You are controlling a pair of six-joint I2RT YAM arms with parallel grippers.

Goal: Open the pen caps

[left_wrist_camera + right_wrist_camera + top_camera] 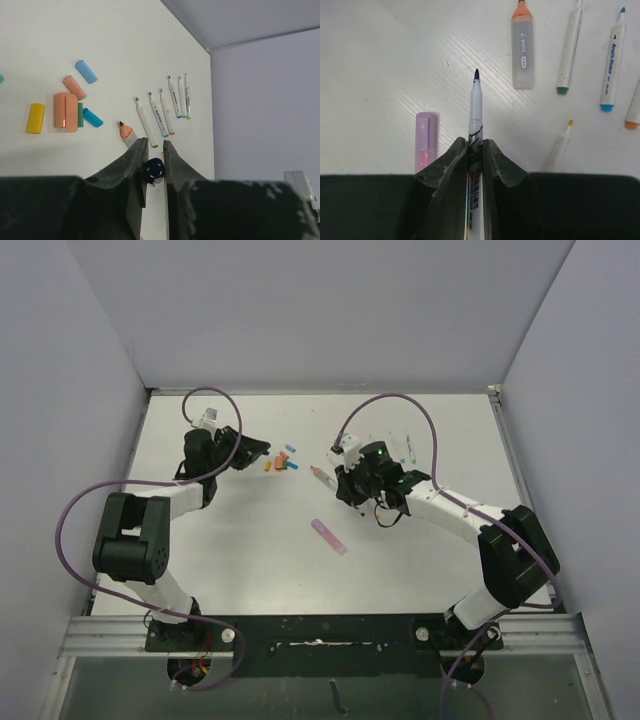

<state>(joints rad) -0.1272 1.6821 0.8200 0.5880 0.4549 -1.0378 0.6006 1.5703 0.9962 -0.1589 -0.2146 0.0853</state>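
White table. R gripper clenched on an uncapped dark-tipped pen. L gripper pinches a dark blue cap. Row of uncapped pens lies by R arm. Loose pen caps cluster at table ctr, btwn grippers. A purple-capped pen lies apart, nearer the bases.

Left wrist view: a dark blue cap, low centre, is half hidden between the fingers of the left gripper; a teal cap is cut by the left edge; a green cap peeks from behind an orange cap. Right wrist view: the right gripper leaves the lower barrel of its pen in view.
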